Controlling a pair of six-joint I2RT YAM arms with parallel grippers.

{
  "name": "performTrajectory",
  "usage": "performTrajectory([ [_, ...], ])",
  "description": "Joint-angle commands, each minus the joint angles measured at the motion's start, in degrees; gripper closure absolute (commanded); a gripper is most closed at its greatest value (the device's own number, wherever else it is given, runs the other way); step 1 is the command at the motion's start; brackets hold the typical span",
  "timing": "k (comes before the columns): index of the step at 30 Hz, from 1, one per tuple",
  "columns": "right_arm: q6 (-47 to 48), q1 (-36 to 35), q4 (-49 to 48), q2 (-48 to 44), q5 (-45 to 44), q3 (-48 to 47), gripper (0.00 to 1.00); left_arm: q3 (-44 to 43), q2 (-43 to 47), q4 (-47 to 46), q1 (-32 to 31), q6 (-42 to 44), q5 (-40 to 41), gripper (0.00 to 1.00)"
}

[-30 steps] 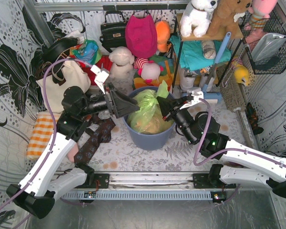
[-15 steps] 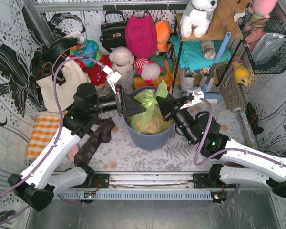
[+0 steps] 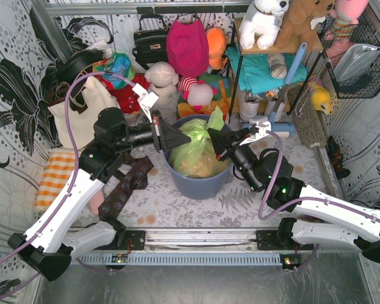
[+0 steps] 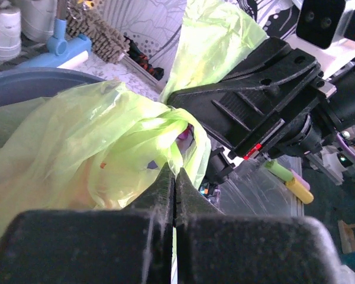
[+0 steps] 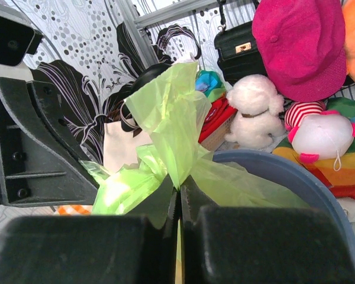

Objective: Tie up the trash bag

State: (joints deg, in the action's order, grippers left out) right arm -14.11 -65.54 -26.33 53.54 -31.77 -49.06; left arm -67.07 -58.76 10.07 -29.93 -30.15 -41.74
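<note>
Where the floral-print table (image 3: 177, 212) meets black-and-white patterned walls (image 3: 12, 76), clutter crowds the back: magenta cap (image 3: 187, 47), white plush (image 3: 161, 77), black handbag (image 3: 150, 41); the trash bag (image 3: 193, 149) sits in the blue-grey bin (image 3: 199, 183), mid-table; left gripper (image 3: 186, 140) and right gripper (image 3: 212, 134) face each other over the rim, each clamped on a fold of the bag's film.
</note>
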Motion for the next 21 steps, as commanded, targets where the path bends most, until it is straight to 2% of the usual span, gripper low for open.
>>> performTrajectory([
  [1, -0.6, 0.1, -2.7, -1.5, -1.3, 0.4, 1.0, -4.3, 0.9, 3.2, -0.1, 3.9, 4.3, 1.0],
  [9, -0.4, 0.0, 3.4, -2.3, -7.7, -2.4, 1.0, -11.5, 2.6, 11.9, -0.1, 11.4, 20.5, 1.0],
  [18, -1.0, 0.0, 11.1, -5.4, -19.6, -1.6, 1.0, -7.3, 6.7, 15.6, -0.1, 12.0, 36.5, 1.0],
  [21, 0.1, 0.0, 12.1, -6.6, -23.4, -0.7, 1.0, -4.2, 8.0, 17.2, -0.1, 10.5, 39.4, 1.0],
])
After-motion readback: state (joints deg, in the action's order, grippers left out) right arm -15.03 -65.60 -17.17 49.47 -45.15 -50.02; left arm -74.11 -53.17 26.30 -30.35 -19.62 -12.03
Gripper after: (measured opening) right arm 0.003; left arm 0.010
